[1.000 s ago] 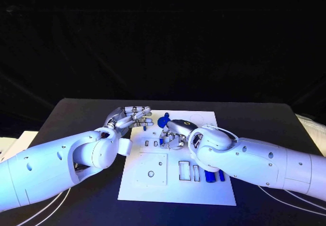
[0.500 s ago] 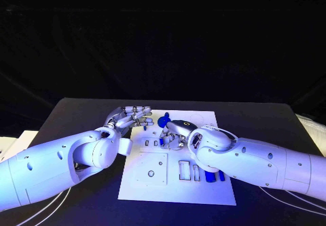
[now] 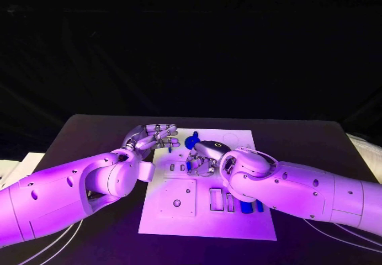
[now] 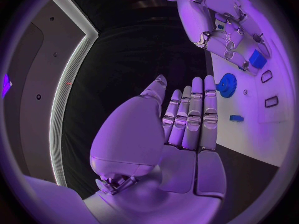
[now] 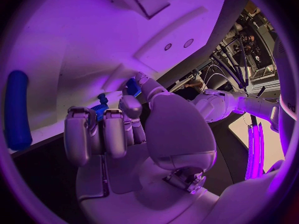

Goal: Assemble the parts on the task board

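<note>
The right hand (image 3: 205,157) is pinching a small blue part (image 5: 132,87) over the board (image 3: 208,221); the left hand (image 3: 151,138) is hovering, fingers wide; a loose pinch could be dropping it.

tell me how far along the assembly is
Early, by the look of it. Done: nothing plainly seated. In hand: the right hand holds a small blue part over the task board. Left: blue gear, blue rods, empty slots; left hand open.

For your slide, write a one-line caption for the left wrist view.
Left hand open with fingers straight beside the white board, while the right hand holds a blue part near a blue gear.
</note>
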